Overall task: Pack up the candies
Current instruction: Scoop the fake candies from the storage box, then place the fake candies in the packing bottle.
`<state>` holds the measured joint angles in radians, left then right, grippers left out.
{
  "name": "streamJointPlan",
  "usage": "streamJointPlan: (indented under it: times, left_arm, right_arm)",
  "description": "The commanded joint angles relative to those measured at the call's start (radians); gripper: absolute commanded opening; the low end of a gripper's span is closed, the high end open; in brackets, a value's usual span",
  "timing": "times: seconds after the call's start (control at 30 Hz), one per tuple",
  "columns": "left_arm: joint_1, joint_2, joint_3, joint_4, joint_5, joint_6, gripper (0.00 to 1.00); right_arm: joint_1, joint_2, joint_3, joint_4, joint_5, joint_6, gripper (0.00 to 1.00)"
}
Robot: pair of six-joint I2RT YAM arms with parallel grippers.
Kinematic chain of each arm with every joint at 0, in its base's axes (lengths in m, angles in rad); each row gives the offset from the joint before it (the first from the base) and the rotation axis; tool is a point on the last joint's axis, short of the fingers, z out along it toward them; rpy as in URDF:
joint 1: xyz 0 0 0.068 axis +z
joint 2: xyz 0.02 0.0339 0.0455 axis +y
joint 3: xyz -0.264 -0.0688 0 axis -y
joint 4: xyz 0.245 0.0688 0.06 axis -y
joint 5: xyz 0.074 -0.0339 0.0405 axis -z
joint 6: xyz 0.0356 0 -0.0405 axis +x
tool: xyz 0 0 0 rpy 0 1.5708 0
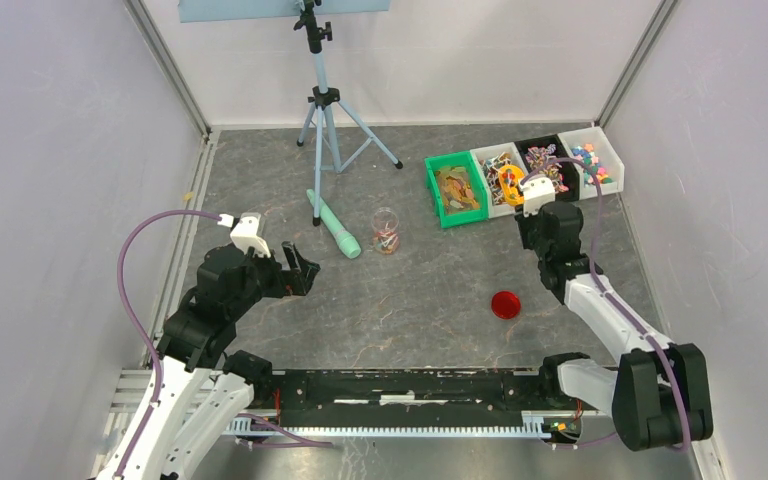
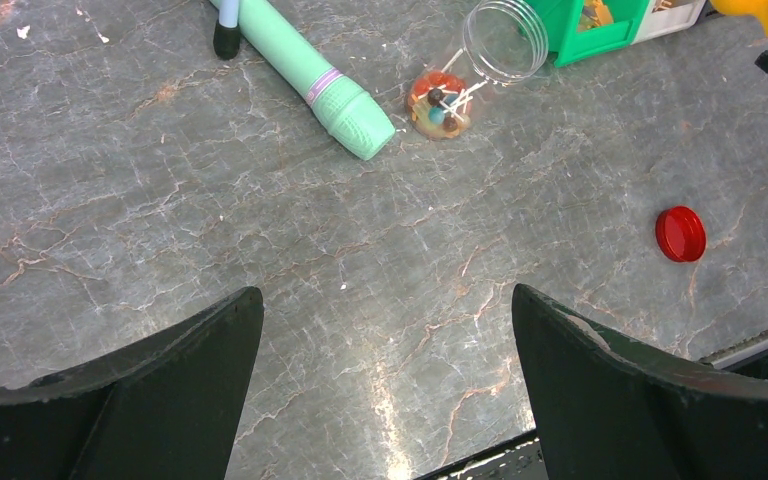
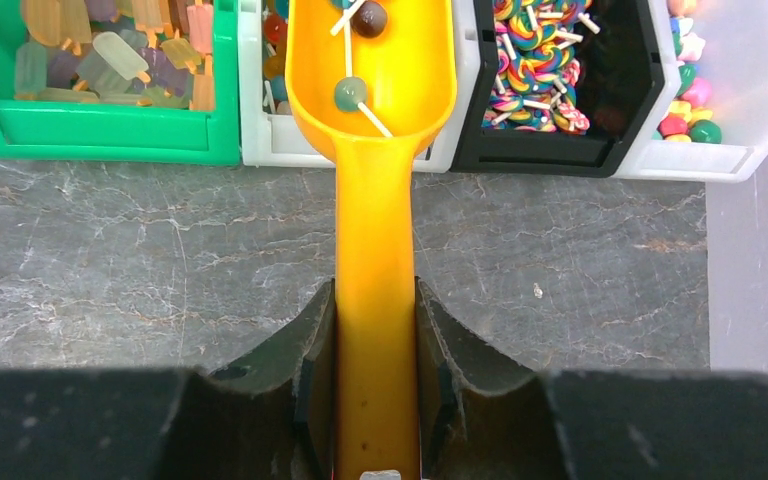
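Right claw (image 3: 375, 310): clamped partway closed on the handle of the orange scoop (image 3: 400, 70), the handle running straight out between the jaws. The grip sits well back from the bowl, I'd say so the load can be carried level.
Scoop bowl: over the front lip of the white bin (image 3: 265, 150), second from the left in a row of four.
Candies (image 3: 349, 94): a few stick sweets lie in the scoop bowl and more fill the bins. A small heap sits in the bottom of the clear jar (image 1: 385, 232).
Jar: mid-table, well apart from the bins, mouth uncovered. It looks upright from above, ready to take a pour.
Red lid (image 2: 681, 234): flat on the table (image 2: 380, 330), apart from the jar, probably parked there until filling is done.
Left claw (image 2: 385, 295): spread as wide as it goes, holding nothing, above bare tabletop on the left. It faces the jar, likely waiting to steady it.
Green tube (image 2: 310, 75): lying beside the jar, untouched.
Stage, my guess: mid-scoop, with the carry to the jar next.
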<state>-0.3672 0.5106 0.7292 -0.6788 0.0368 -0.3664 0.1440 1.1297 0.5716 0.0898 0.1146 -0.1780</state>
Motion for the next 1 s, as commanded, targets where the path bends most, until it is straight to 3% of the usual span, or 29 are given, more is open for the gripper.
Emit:
streamJointPlan:
  times: [0.0,0.3,0.47,0.97]
  left_arm:
    - [-0.002,-0.006,-0.004,0.032,0.015,0.004,1.00]
    - [-0.002,-0.003,-0.004,0.031,0.008,0.003,1.00]
    - [-0.002,-0.007,-0.005,0.031,0.002,0.005,1.00]
    - [-0.003,0.015,0.003,0.020,-0.028,0.000,1.00]
  right_arm:
    - [0.003,-0.068,-0.035,0.136,-0.024,0.024,0.00]
    - [0.005,-0.123,-0.025,0.166,-0.112,0.040,0.00]
    - [0.034,-0.127,0.034,0.089,-0.148,0.042,0.00]
    - [0.369,-0.137,0.200,-0.249,-0.148,0.045,0.00]
